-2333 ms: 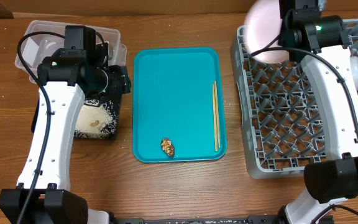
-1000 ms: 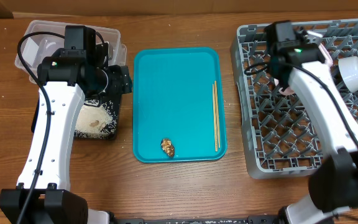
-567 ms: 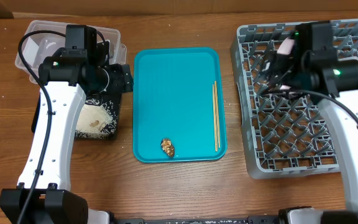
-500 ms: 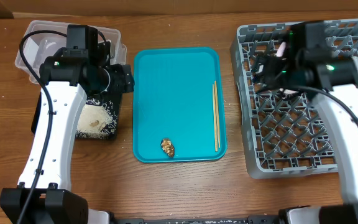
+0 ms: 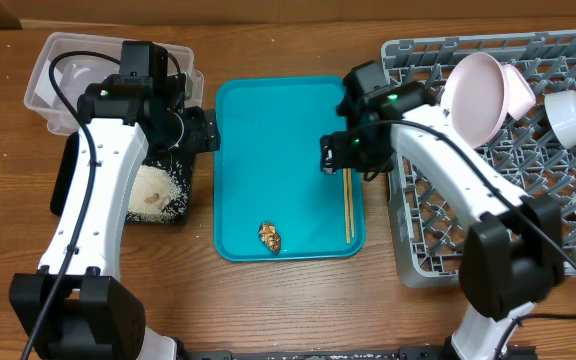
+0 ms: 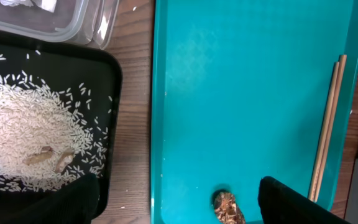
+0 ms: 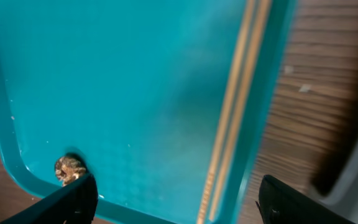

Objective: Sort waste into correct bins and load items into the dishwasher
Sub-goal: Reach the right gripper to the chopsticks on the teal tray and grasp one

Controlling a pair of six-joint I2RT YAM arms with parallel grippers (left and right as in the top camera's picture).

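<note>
1. Your left gripper (image 5: 198, 132) hangs over the left edge of the big teal serving tray (image 5: 268, 130). Its claw is wide open and holds nothing.
2. Your right gripper (image 5: 333, 155) hangs over the right side of that tray, by the pair of thin wooden chopsticks (image 5: 347, 195). Its claw is wide open and empty too.
3. The chopsticks lie side by side along the tray's right edge. The right wrist picture is blurry and cuts off their ends.
4. The small brown food lump (image 5: 269, 236) sits by the tray's near edge, apart from the chopsticks.
5. The loose white rice grains (image 6: 23, 130) lie heaped in the shallow black rectangular tray (image 6: 42, 53), left of the teal tray.
6. The clear rectangular plastic tub (image 5: 58, 70) sits at the far left. Your left arm hides part of it, and you cannot tell what is inside.
7. The large grey plastic dish rack (image 5: 468, 220) on the right holds a pale round bowl (image 5: 473, 95), tilted on its edge. It also holds a small white cup (image 5: 568, 115).
</note>
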